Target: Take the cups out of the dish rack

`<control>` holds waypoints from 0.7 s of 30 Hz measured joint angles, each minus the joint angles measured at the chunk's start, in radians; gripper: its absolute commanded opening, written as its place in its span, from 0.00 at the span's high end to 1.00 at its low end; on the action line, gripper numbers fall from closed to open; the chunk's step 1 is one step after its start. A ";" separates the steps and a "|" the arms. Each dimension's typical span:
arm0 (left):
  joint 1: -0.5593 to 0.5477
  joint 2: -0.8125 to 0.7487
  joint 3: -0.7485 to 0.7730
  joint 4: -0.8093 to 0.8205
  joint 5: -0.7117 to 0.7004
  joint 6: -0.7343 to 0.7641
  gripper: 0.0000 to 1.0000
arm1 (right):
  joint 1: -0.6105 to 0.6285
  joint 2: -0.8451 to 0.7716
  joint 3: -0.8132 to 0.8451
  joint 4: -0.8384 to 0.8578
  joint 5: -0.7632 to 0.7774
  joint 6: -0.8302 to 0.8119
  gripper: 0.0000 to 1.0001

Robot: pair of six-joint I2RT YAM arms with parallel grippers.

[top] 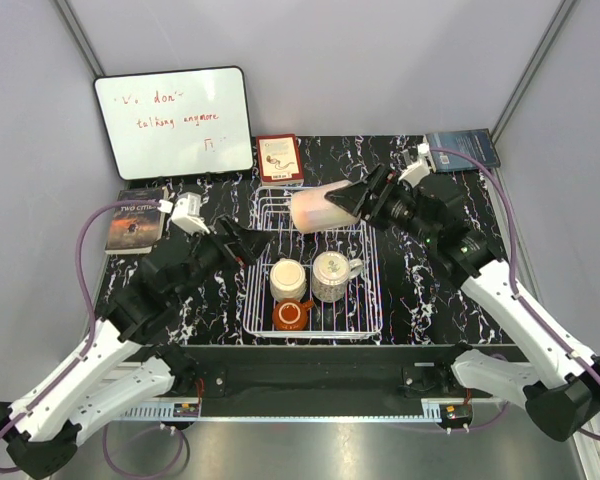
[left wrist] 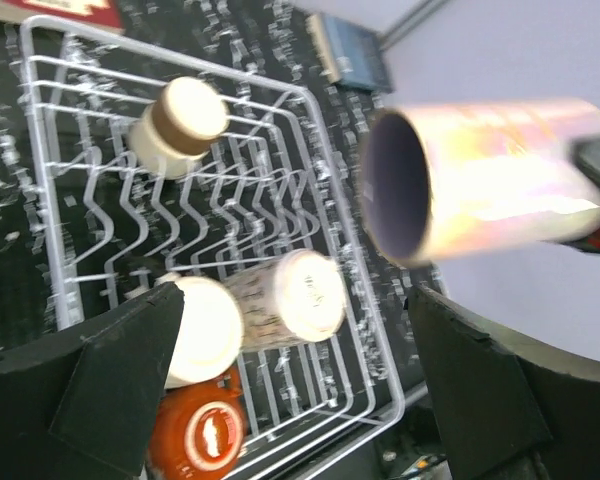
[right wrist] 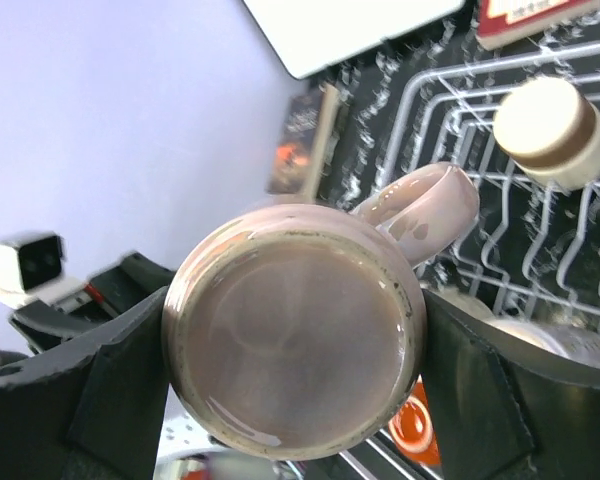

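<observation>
Pale pink mug (top: 320,208), glazed, rigid, breakable and probably slick, hung sideways above the dish rack (top: 248,295), clamped around its base end by the right gripper (top: 348,202), seemingly a sound hold, while the left gripper (top: 255,243) gaped empty nearby

In the left wrist view the pink mug (left wrist: 480,175) is smeared by blur, and its far end runs off the right edge. The orange-red mug (left wrist: 205,440) is cut by the bottom edge. One finger (left wrist: 110,390) of the left gripper (left wrist: 295,295) covers part of the cream mug (left wrist: 208,335). At the lower right of the right wrist view, a pale mug (right wrist: 565,342) shows only as a strip, too little to tell which. In the top view, the whiteboard (top: 173,122) handwriting is only partly legible.
</observation>
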 measured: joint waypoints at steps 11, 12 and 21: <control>0.007 -0.013 -0.026 0.258 0.097 -0.066 0.16 | -0.152 0.085 -0.210 0.511 -0.301 0.287 1.00; 0.007 0.003 -0.023 0.274 0.111 -0.066 0.18 | -0.152 0.092 -0.211 0.521 -0.322 0.295 1.00; 0.008 0.161 0.004 0.389 0.214 -0.064 0.20 | -0.152 0.096 -0.209 0.588 -0.423 0.317 1.00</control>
